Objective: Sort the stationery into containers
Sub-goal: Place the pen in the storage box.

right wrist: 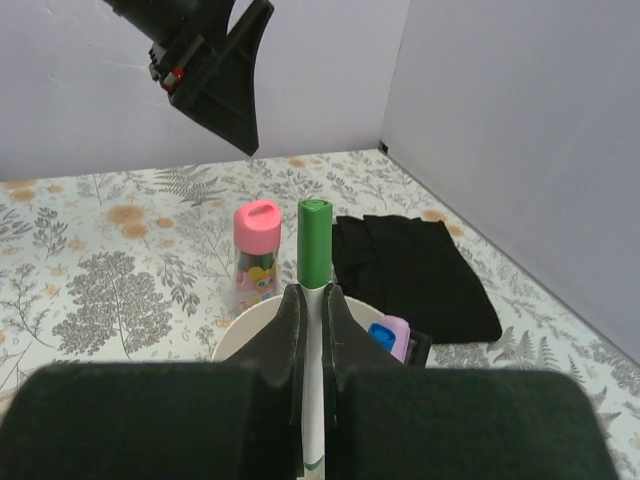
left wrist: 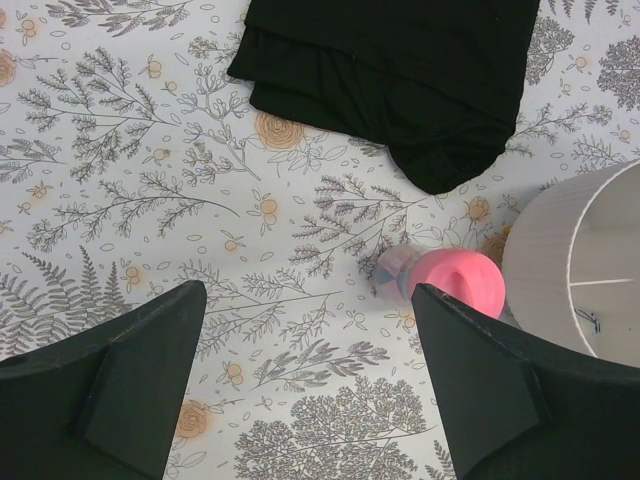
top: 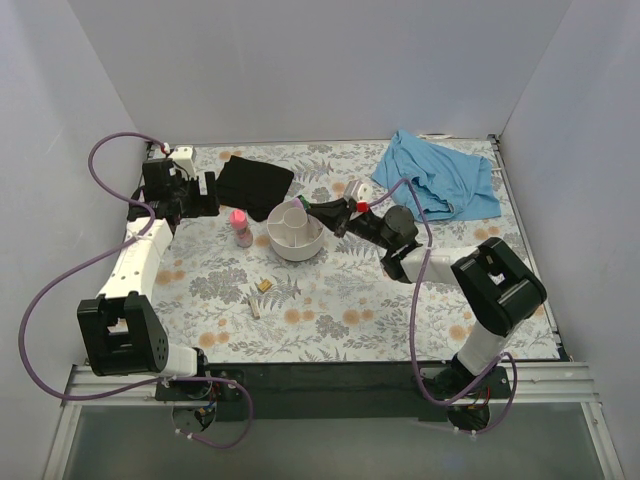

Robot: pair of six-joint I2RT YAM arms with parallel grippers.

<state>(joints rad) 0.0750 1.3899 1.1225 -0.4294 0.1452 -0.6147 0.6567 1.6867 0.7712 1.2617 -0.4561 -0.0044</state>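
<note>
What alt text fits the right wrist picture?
The right gripper pinches a white pen with a green cap above a white bowl. Behind are a pink-capped bottle and a black cloth on a flowered table.

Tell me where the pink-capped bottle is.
In the top view, the pink-capped bottle stands upright just left of the white bowl, on the near side of the black cloth.

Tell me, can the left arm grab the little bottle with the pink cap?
Probably yes. The left pincer hangs open close to the pink-capped bottle, with nothing between them. The white bowl stands right beside the bottle, so that side looks tight.
</note>
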